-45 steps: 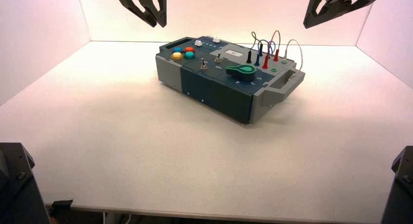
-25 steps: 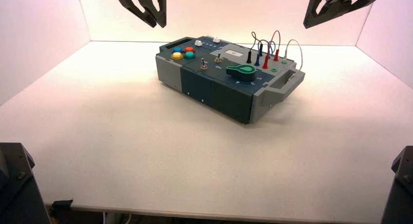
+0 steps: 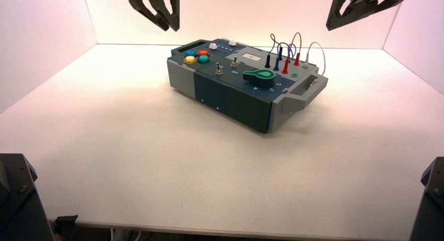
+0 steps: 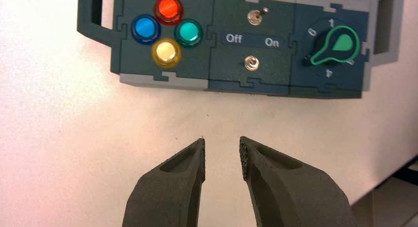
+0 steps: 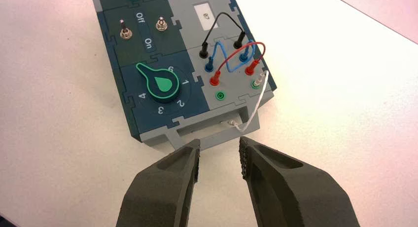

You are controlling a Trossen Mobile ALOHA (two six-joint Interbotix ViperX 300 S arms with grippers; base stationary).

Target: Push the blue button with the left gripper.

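Up above the far left of the white table [image 3: 131, 146], the left gripper [image 4: 223, 155] hangs in the air with its two dark fingers [image 4: 190, 165] slightly spread, a narrow gap between the tips and nothing held. It is well apart from the grey-blue box [image 3: 246, 102], which sits turned at an angle on the tabletop. From the left wrist camera the gripper's tips point toward the bare table just short of the box's edge. The blue button [image 4: 146, 28] lies in a cluster of four domed buttons at the box's left end, as the high camera shows it, with the red button [image 4: 168, 9], the teal-green button [image 4: 188, 32] and the yellow button [image 4: 166, 52] close around it in a diamond; nothing touches it. Beside that cluster are two small metal toggle switches [image 4: 252, 63] with a label reading "Off" and "On" between them, and further along a dark knob with a green pointer [image 4: 335, 45] ringed by numerals. The right gripper [image 5: 219, 155] hovers high over the far right of the table, its fingers likewise a little apart and empty, looking down at the box's other end, where black, blue and red wires [image 5: 236, 49] loop between sockets and a white wire runs from a socket to its loose end at the grey handle [image 5: 212, 133].
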